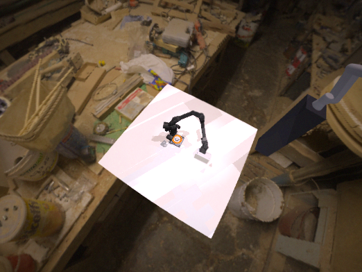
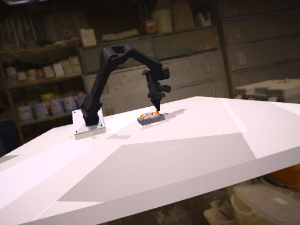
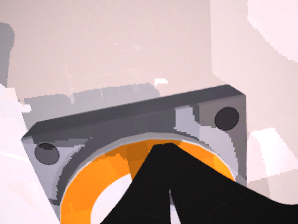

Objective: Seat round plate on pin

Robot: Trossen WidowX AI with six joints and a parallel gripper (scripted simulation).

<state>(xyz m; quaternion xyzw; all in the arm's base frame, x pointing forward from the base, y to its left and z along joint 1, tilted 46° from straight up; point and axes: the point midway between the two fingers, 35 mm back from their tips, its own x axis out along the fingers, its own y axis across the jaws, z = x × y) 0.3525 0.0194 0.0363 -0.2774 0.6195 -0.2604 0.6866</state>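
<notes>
The plate is orange with a pale centre, the base grey with dark corner holes, the arm and gripper black, the table white.

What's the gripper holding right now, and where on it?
Nothing. The gripper is shut with no object between its fingers; its closed tip sits right at the plate's orange rim.

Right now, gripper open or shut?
Shut, holding nothing. In the wrist view the black fingers meet in one point over the orange plate; the exterior view shows the gripper tapering to a tip.
</notes>
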